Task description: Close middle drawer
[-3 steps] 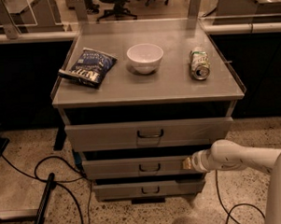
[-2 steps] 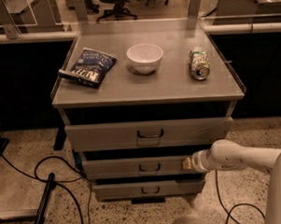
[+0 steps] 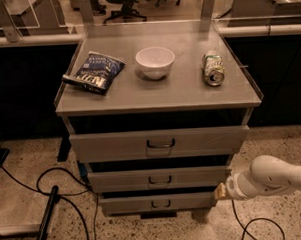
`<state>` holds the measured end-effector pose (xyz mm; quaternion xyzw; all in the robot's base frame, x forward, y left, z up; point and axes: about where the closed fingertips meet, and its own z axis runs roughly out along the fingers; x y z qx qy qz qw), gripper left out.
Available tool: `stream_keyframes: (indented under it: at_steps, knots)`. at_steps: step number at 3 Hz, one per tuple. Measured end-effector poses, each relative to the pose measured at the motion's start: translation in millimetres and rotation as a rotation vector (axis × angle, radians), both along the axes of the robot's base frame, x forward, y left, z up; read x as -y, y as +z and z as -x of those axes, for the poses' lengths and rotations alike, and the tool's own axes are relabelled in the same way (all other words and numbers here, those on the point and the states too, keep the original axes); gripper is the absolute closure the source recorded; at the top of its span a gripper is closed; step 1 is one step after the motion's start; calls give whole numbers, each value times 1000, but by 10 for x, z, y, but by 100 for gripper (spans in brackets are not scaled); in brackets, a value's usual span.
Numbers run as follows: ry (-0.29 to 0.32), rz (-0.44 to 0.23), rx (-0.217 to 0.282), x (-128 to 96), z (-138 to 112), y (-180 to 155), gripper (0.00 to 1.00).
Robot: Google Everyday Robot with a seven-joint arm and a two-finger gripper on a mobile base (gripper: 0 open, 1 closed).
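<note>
The middle drawer (image 3: 158,179) is the second of three in the grey metal cabinet, with a small dark bar handle at its centre. Its front stands a little proud of the cabinet, with a dark gap above it. My gripper (image 3: 220,190), at the end of the white arm (image 3: 273,179), sits at the right end of the drawer fronts, just below the middle drawer's right corner and level with the gap above the lowest drawer (image 3: 159,203). The taller top drawer (image 3: 159,143) also stands out slightly.
On the cabinet top (image 3: 139,95) lie a dark blue chip bag (image 3: 94,73), a white bowl (image 3: 155,61) and a can on its side (image 3: 213,68). Black cables (image 3: 53,181) and a dark bar (image 3: 47,216) lie on the speckled floor at the left.
My gripper has moved right and down, away from the right part of the middle drawer's front to beside its lower right corner. The objects on top have not moved.
</note>
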<state>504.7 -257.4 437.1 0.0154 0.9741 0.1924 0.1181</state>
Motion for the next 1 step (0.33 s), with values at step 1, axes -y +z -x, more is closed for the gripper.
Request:
stream_keyframes:
  at_steps: [1]
  knots:
    - [7, 0, -14, -6, 71, 23, 82]
